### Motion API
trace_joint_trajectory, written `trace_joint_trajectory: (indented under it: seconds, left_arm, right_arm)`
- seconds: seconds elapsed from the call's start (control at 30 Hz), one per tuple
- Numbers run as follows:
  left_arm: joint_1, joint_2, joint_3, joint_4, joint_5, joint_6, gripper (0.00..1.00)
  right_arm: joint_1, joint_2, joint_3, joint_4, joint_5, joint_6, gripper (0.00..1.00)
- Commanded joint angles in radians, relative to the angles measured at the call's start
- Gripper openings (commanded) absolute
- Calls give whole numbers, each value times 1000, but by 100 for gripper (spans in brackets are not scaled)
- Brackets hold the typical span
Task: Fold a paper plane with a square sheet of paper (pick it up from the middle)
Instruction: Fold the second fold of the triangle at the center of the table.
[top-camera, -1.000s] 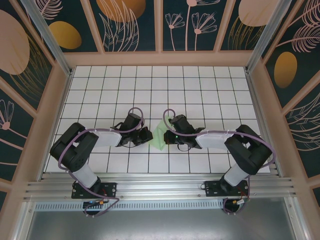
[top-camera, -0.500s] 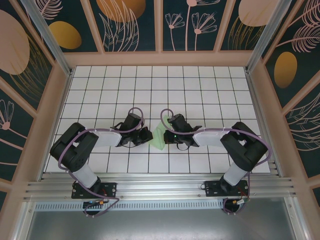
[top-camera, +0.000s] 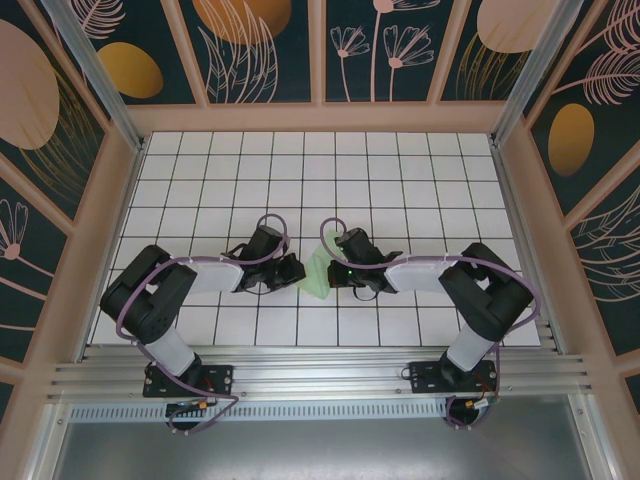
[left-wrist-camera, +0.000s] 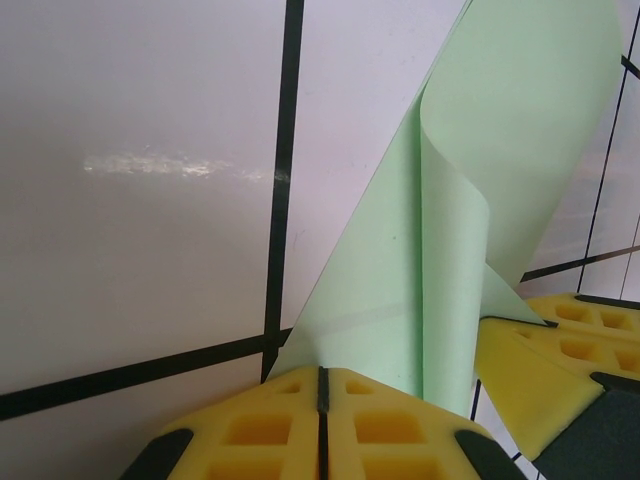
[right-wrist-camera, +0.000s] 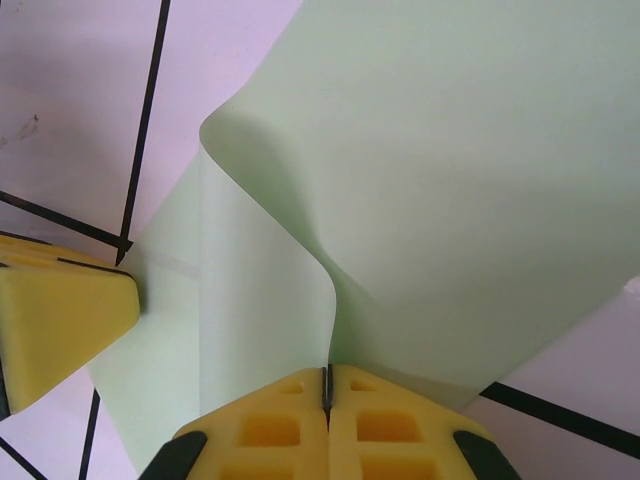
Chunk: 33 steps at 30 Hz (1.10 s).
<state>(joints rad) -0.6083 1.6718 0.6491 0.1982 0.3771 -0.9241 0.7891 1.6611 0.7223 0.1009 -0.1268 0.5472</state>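
Left wrist view: thin pale green square sheet of paper (left-wrist-camera: 520, 130), light, floppy, crease-prone; pinched at its edge, apparently, by closed right claw (right-wrist-camera: 325, 385); gentle edge grips best.

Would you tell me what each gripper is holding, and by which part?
Only the right holds the green paper: left gripper holds nothing, right gripper pinches its curled fold.

Right pincer (right-wrist-camera: 325, 374) clamped on curled green paper (right-wrist-camera: 460, 170), left pincer (right-wrist-camera: 118, 283) beside

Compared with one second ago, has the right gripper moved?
Yes. The right gripper, shut on the paper, shifted slightly left over the table grid, toward the left gripper.
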Motion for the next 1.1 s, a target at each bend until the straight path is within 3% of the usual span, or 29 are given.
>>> trace_joint_trajectory:
  seconds: [0.0, 0.63, 1.07]
  left_arm:
    - [-2, -16, 14, -40, -23, 22, 11]
    - [-3, -41, -2, -26, -4, 6, 10]
    - [-3, -7, -26, -22, -4, 16, 8]
  right_arm:
    - [4, 22, 23, -48, 46, -17, 2]
    - [16, 28, 52, -76, 68, -40, 2]
    - [18, -38, 45, -63, 13, -32, 3]
